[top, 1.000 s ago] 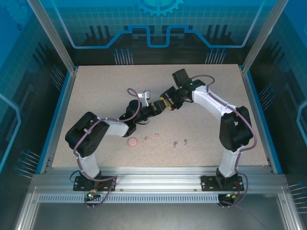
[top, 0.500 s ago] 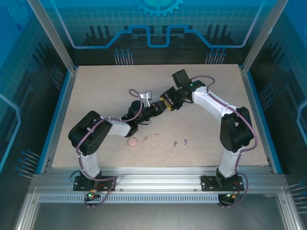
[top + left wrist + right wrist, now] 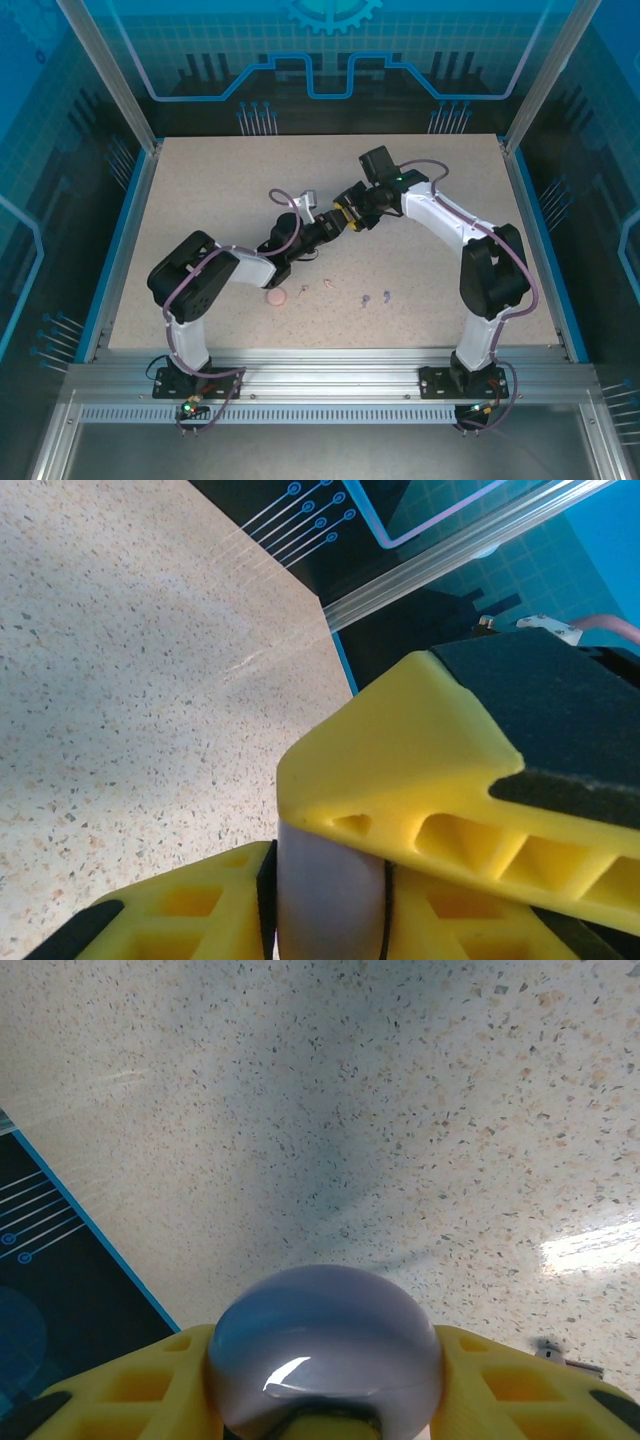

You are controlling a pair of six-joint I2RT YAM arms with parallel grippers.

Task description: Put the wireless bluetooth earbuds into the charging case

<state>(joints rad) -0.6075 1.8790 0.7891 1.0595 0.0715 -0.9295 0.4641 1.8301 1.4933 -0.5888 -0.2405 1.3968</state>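
Going left to right: the pink case [image 3: 277, 296] is lying on the table [image 3: 200, 200] near my bases, with the two pink earbuds [image 3: 328, 285] loose just to its right. Up in mid-air, my left pincer [image 3: 322, 230] is pinching down narrow on one side of the lavender case [image 3: 325, 1345]. My right pincer [image 3: 347, 214] is clamping the same case from the other side, jaws middling-wide around its dome. The two purple earbuds [image 3: 385, 294] are waiting on the table further right, so nothing's loaded yet.

I reckon I'm working on getting the lavender case open. Next I'm probably needing to ease lid from base gently, without it slipping out of either grip.

Versus a second ago, my left fingers are squeezing in a lot tighter and my left elbow is creeping toward the middle. The right grip isn't budging, and the stuff on the table isn't moving.
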